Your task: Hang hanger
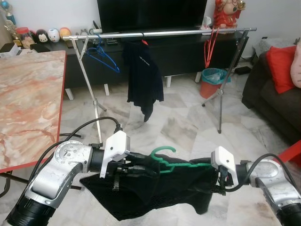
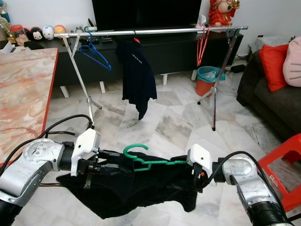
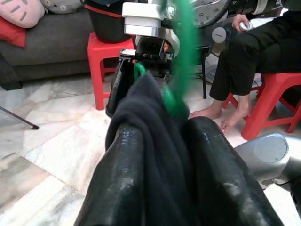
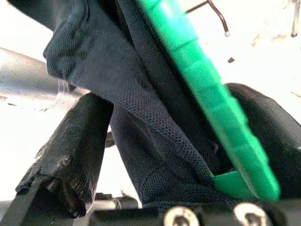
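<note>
A green hanger (image 1: 165, 162) carrying a black garment (image 1: 155, 193) is held low over the floor between my two grippers. My left gripper (image 1: 141, 164) is shut on the dark cloth by the hook; in the left wrist view the cloth fills the gap between its fingers (image 3: 127, 174). My right gripper (image 1: 218, 181) is open around the hanger's other end (image 4: 211, 99) and the cloth. Ahead stands a silver clothes rail (image 1: 178, 33) with a blue hanger (image 1: 102, 55), a hung black shirt (image 1: 143, 75) and red hangers (image 1: 210, 44).
A marble-topped table (image 1: 28, 94) runs along my left. A dark sofa (image 1: 268, 99) with a red cushion is on my right, and a red stool (image 2: 282, 160) stands near my right arm. A bin (image 1: 214, 81) sits under the rail. A person (image 3: 254, 61) sits on a red stool.
</note>
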Motion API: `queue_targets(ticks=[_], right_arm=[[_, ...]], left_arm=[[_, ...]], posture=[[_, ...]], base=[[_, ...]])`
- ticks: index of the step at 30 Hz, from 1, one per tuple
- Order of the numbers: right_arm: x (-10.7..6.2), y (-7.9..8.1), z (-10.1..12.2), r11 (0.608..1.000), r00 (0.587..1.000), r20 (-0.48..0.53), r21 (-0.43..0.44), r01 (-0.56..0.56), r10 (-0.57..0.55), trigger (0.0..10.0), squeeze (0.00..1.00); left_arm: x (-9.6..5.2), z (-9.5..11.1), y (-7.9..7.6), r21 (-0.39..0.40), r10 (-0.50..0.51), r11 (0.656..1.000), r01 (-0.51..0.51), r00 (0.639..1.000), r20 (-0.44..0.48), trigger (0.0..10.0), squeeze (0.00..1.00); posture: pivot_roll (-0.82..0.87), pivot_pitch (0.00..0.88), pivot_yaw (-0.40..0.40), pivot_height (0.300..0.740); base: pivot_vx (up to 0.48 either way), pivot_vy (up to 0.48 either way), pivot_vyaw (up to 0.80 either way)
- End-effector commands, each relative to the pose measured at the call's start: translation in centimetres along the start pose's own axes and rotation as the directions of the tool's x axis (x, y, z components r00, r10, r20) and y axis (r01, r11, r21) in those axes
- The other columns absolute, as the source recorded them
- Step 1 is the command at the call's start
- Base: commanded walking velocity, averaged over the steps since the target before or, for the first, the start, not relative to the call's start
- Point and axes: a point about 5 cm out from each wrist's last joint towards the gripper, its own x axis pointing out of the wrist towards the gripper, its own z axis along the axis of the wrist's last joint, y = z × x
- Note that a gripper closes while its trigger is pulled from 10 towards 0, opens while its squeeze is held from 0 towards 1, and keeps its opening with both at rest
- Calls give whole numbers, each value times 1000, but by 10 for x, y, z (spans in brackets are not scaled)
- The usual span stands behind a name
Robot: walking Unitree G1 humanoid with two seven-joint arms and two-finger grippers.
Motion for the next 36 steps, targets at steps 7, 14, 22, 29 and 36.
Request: queue_targets(ticks=[7,14,22,29,36], right_arm=[[5,3,3,1000,1000,3,-27,-5,5,0,0],[5,1,3,998,998,34,-14,57,-56,0,0],[8,4,-1,996,995,58,22,81,-82,0,0],[7,3,-3,995,994,56,27,95,-97,0,0],[8,-8,3,977,972,101,20,211,-211,0,0]], left_arm=[[0,5,0,23,2,1000,-2,1000,2,10000,1000],[-6,-10,7,62,94,994,-88,990,-105,10000,0],[-10,-17,30,120,321,944,-307,939,-123,10000,0],[-9,-20,34,117,380,922,-368,920,-100,10000,0],[-12,-25,45,92,567,823,-561,820,-75,10000,0]], posture=[[15,0,-17,740],[17,0,-16,740],[18,0,-15,740],[19,0,-16,740],[25,0,-19,740]], base=[[0,0,0],[0,0,0],[0,0,0],[0,0,0],[0,0,0]])
